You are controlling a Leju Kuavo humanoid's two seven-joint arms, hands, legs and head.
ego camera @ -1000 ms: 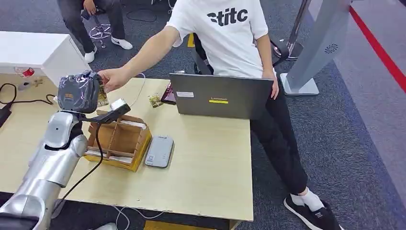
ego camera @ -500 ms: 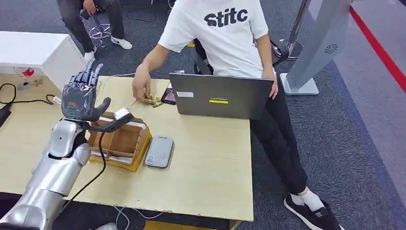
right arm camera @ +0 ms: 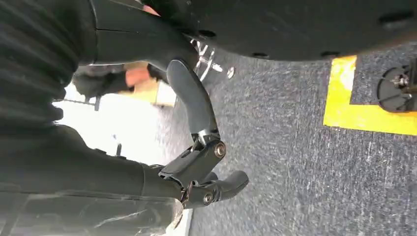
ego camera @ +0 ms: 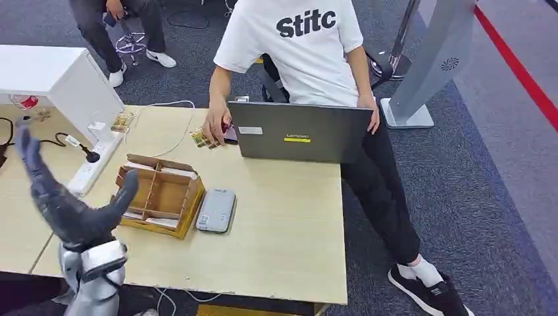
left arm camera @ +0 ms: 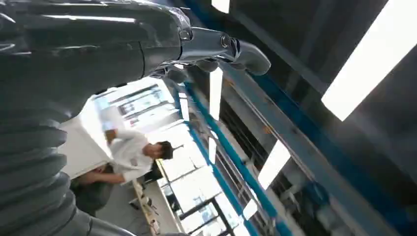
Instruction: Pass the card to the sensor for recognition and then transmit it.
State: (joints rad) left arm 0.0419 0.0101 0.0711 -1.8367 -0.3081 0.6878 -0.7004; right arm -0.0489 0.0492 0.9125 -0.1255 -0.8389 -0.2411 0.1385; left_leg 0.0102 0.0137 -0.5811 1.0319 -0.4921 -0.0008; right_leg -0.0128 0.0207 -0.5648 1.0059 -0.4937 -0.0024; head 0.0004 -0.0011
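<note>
My left hand [ego camera: 69,207] is raised at the table's near left corner, fingers spread, palm bare. In the left wrist view the same hand [left arm camera: 123,39] points up toward ceiling lights and holds nothing. A person in a white shirt rests a hand [ego camera: 215,124] on a patterned card [ego camera: 199,138] lying on the table beside the laptop [ego camera: 299,133]. The grey flat sensor [ego camera: 217,209] lies next to a wooden divided box [ego camera: 160,194]. My right hand [right arm camera: 196,147] hangs over grey carpet with its fingers loosely apart and nothing in them.
A power strip [ego camera: 92,164] with a plugged cable runs along the table's left part. Another small card [ego camera: 122,122] lies near a white cabinet [ego camera: 59,79]. A grey stand [ego camera: 437,66] rises at the back right. A seated person [ego camera: 118,20] is at the back left.
My left hand let go of the card to the person, opened, then moved up and back toward my body. The person carried the card to the table beside the laptop.
</note>
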